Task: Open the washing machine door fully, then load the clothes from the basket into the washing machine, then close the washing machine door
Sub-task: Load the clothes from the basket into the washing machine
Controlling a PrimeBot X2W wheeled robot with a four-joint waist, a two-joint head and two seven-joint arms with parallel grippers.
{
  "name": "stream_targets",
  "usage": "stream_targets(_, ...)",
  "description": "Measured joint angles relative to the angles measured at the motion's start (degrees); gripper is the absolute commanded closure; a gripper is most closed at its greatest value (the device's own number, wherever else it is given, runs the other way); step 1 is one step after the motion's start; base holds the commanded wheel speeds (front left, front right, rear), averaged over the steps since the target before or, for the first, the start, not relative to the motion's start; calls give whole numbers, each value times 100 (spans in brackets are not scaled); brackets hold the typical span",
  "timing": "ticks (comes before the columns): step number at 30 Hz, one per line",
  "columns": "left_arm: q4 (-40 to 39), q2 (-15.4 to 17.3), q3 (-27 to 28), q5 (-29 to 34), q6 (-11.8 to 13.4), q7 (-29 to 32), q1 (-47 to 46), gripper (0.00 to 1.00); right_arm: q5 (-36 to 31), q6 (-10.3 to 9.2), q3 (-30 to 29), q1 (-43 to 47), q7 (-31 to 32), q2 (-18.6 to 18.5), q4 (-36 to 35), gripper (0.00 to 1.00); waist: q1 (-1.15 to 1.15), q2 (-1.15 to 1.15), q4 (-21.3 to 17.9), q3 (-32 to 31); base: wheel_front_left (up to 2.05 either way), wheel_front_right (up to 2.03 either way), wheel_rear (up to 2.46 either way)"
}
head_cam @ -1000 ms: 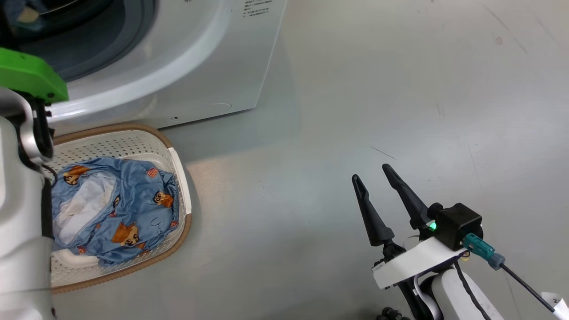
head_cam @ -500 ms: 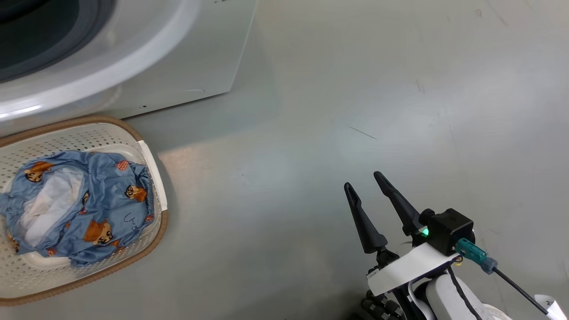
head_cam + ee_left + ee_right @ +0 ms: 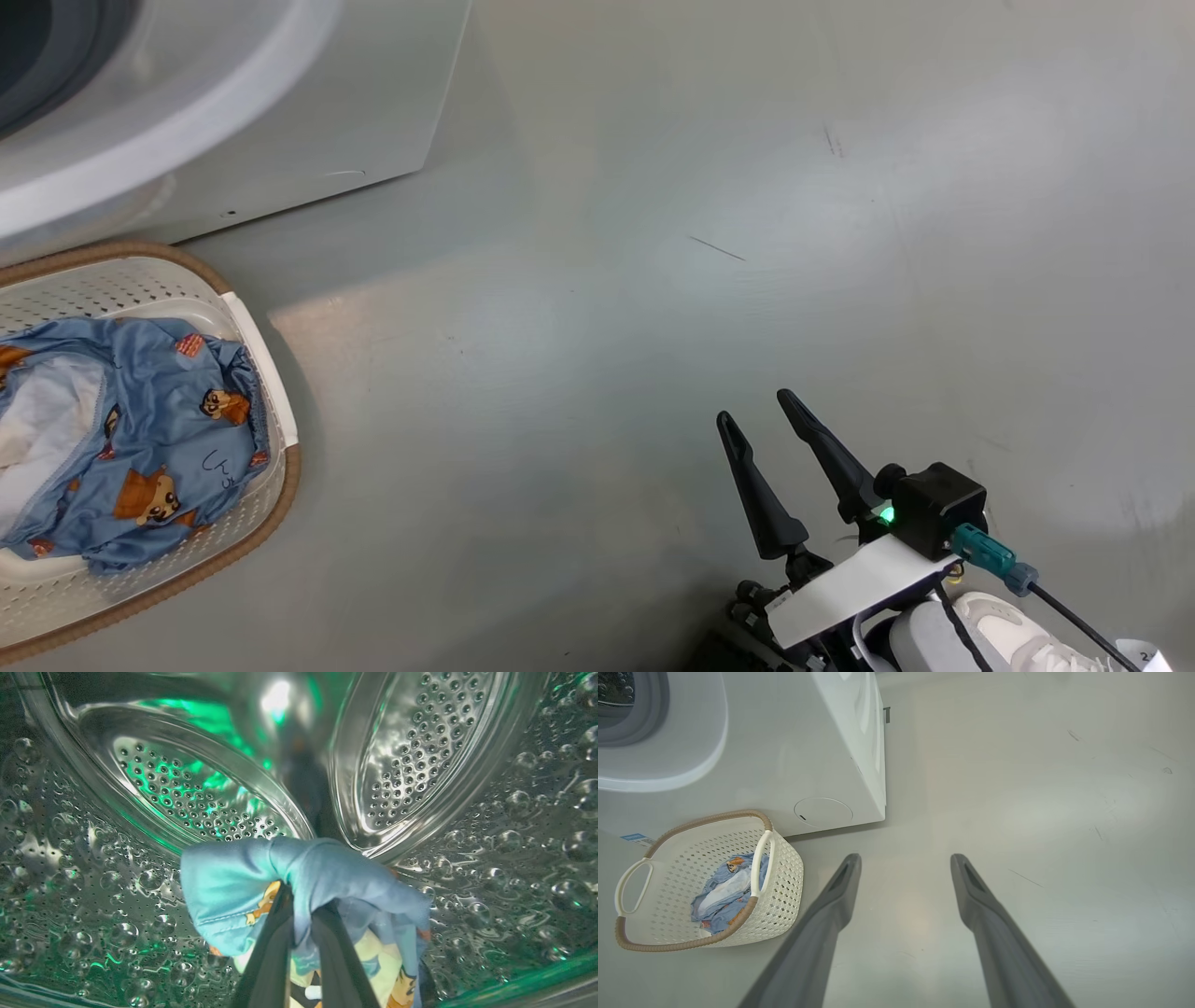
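My left gripper (image 3: pixel 302 914) pinches clothes (image 3: pixel 233 882) inside the drum (image 3: pixel 187 793); fabric draped over its fingers (image 3: pixel 273 952) may snag when I release

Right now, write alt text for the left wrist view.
The left end effector grips a light blue printed garment inside the washing machine's perforated steel drum, which glints with green reflections.

the basket (image 3: pixel 288 471) is sitting on the floor (image 3: pixel 653 233) in front of the washing machine (image 3: pixel 308 112), left of the right gripper (image 3: pixel 754 407) and well apart from it. the clothes (image 3: pixel 159 411) are lying in the basket. inside the drum (image 3: pixel 467 858), a garment (image 3: pixel 224 882) is hanging between the fingers of the left gripper (image 3: pixel 302 914).
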Motion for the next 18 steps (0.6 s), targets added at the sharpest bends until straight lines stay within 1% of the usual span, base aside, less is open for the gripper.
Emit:
stream_targets(3,151,132,-63,123,-38,127,-260,100,76,0,-10,19,0,3,-8,0,0,0,-47,78,0,0,0)
stream_targets(4,246,148,-80,151,-40,144,-288,91,100,0,-18,19,0,7,-8,0,0,0,-65,94,0,0,0)
stream_targets(5,332,153,-122,178,-45,197,-289,77,112,0,-19,19,0,7,-8,0,0,0,-81,104,0,0,0)
stream_targets(6,423,151,-153,207,-55,231,-288,59,124,0,-14,19,0,7,-7,0,0,0,-94,108,0,0,0)
stream_targets(7,513,151,-174,243,-67,255,-288,46,129,0,5,19,0,7,-1,0,0,0,-107,105,0,0,0)
stream_targets(8,615,157,-200,282,-94,330,-288,9,141,0,21,19,0,8,2,0,0,0,-118,93,0,0,0)
stream_targets(9,719,162,-198,281,-101,459,-288,0,164,0,29,19,0,11,-2,0,0,0,-131,80,0,0,0)
stream_targets(10,802,159,-213,277,-135,550,-288,0,178,0,16,22,0,14,-3,0,0,0,-144,67,0,0,0)
stream_targets(13,1002,118,-265,288,-134,814,-349,0,179,0,-58,38,0,18,-10,0,0,0,-159,36,0,0,0)
stream_targets(18,1214,-156,-269,266,-85,959,-417,0,179,0,-174,138,0,18,11,0,0,0,-99,-21,0,0,0)
